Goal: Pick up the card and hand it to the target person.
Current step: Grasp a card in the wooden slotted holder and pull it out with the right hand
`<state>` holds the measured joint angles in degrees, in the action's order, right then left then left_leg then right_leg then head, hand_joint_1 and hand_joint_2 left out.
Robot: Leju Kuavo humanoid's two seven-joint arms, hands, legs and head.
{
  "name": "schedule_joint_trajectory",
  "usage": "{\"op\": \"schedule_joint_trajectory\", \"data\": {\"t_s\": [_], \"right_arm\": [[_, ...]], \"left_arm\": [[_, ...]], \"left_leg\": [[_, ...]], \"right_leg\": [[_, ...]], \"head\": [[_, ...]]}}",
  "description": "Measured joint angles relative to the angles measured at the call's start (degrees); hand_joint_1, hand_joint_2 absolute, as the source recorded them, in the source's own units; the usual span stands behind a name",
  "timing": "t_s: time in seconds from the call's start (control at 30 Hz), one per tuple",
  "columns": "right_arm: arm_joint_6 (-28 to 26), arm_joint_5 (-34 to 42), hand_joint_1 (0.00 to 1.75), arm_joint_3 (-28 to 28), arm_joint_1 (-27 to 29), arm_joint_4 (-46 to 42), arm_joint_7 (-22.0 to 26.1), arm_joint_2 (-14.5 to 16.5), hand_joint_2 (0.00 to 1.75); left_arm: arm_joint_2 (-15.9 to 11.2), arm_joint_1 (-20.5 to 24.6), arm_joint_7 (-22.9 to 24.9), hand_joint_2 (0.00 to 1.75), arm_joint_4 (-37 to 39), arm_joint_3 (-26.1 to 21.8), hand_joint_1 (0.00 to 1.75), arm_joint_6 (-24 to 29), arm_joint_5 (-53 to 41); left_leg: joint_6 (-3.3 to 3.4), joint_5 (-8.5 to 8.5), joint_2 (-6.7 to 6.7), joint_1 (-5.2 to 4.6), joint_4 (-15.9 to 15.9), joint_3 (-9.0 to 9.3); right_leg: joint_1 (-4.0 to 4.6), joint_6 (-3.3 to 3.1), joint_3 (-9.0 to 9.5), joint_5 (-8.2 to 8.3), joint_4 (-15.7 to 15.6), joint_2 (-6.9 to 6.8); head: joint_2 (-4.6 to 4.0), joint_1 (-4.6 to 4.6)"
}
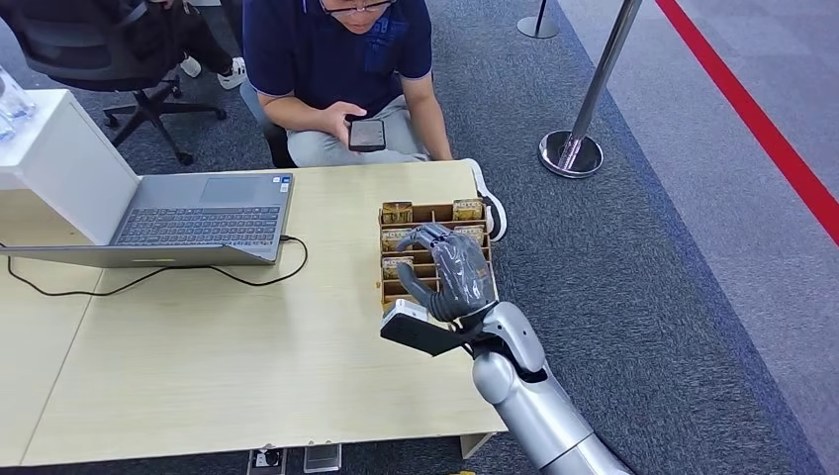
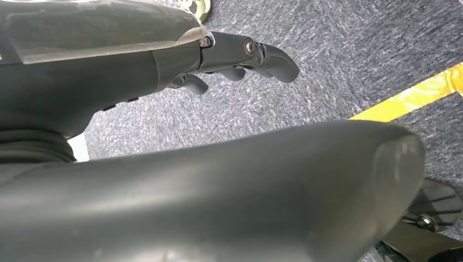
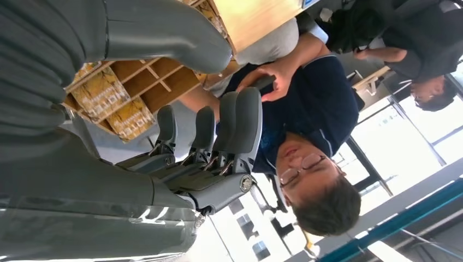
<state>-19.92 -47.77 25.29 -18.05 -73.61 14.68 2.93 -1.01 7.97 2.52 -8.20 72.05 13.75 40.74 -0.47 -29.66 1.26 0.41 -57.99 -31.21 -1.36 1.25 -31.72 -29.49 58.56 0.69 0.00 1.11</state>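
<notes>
Right hand: the grey many-fingered right hand (image 1: 447,274) hangs over the wooden slotted card box (image 1: 432,212), fingers spread and curved downward, grasping nothing (image 3: 180,158).
Left hand: the left hand (image 2: 229,60) hangs over grey carpet with its dark fingers curled in and nothing between them.
Cards: the yellow-brown patterned cards (image 1: 397,213) stand in the box's slots, some in the far row and more in the rows under the right hand; in the right wrist view they lie just beside the fingers (image 3: 106,95).
Box: it sits at the right end of the pale wooden surface (image 1: 247,366).
Person: a seated person in a dark blue shirt (image 1: 336,45) faces the surface's far edge, holding a black phone (image 1: 367,135).
Laptop: an open grey laptop (image 1: 198,220) sits left of the box, well apart.
</notes>
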Motion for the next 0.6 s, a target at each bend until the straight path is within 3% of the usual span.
{"op": "schedule_joint_trajectory", "data": {"t_s": [0.03, 0.2, 0.33, 0.5, 0.6], "right_arm": [[-0.86, -1.40, 1.31, 0.62, -0.30, 0.12, -1.00, 0.00, 1.75], [-4.28, -7.54, 1.08, 2.54, -1.59, 1.29, -5.95, 0.00, 1.75], [-6.07, -10.50, 1.08, 2.73, -2.97, 3.49, -8.71, -0.09, 1.75], [-7.58, -12.43, 0.89, 2.23, -4.36, 7.50, -10.58, -0.25, 1.75], [-7.94, -13.17, 0.99, 1.60, -4.57, 9.41, -11.37, -0.31, 1.75]], "left_arm": [[0.02, 0.01, 0.08, 0.00, 0.00, 0.10, 0.00, 0.00, 0.00], [0.03, -0.17, 0.68, 0.00, 0.00, 0.72, 0.00, 0.08, 0.16], [0.03, -0.35, 1.22, 0.00, 0.00, 1.10, 0.00, 0.19, 0.44], [0.03, -0.58, 1.33, 0.00, 0.00, 1.37, 0.00, 0.56, 1.10], [0.03, -0.75, 1.33, 0.00, 0.00, 1.49, 0.00, 0.59, 1.30]], "left_leg": [[0.00, 0.00, 0.00, 0.00, 0.00, 0.00], [0.00, 0.00, 0.00, 0.00, 0.00, 0.00], [0.00, 0.00, 0.00, 0.00, 0.00, 0.00], [0.00, 0.00, 0.01, 0.00, -0.01, 0.00], [0.00, 0.00, 0.00, 0.00, -0.01, -0.01]], "right_leg": [[0.00, 0.00, 0.00, 0.00, 0.00, 0.00], [0.00, 0.00, -0.01, 0.00, 0.00, 0.00], [0.00, 0.00, -0.01, 0.00, 0.00, 0.00], [0.00, 0.00, -0.01, 0.01, 0.00, 0.00], [0.00, 0.00, -0.02, 0.01, 0.00, 0.00]], "head": [[0.00, 0.03], [0.00, -0.10], [0.00, -0.16], [0.00, -0.03], [0.00, -0.03]]}}
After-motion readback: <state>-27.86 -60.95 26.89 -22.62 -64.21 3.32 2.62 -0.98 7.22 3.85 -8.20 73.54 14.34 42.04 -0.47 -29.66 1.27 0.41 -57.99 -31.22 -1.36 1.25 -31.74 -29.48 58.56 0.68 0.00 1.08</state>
